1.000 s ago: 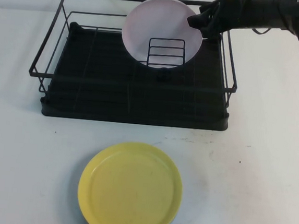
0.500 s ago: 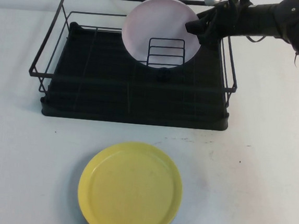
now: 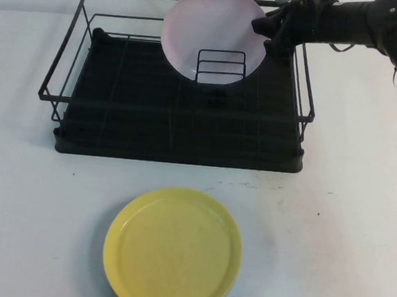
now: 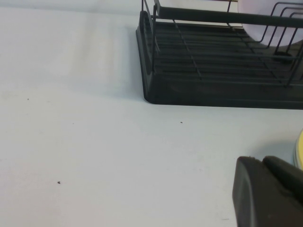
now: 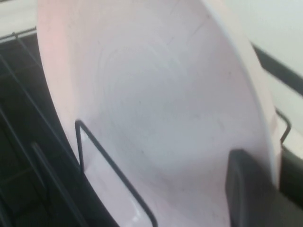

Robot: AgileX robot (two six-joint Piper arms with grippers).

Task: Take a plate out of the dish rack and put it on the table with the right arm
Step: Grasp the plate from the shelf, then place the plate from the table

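The pale pink plate (image 3: pixel 209 31) stands on edge in the black wire dish rack (image 3: pixel 117 124), behind the small wire plate-holder (image 3: pixel 221 68). Its top edge rises above the rack's back rail. My right gripper (image 3: pixel 265 28) reaches in from the right and is shut on the plate's right rim. In the right wrist view one finger (image 5: pixel 241 189) lies on the plate's face (image 5: pixel 156 109) and the other is behind the rim. My left gripper (image 4: pixel 265 189) is shut and empty, low over the white table (image 3: pixel 344 238) at the near left.
A yellow plate (image 3: pixel 172 249) lies flat on the table in front of the rack. Its edge shows in the left wrist view (image 4: pixel 299 151). The rack's back rail and right wall stand around the pink plate.
The pink plate has risen a little, and the right gripper has closed on its rim. The left arm has not moved.
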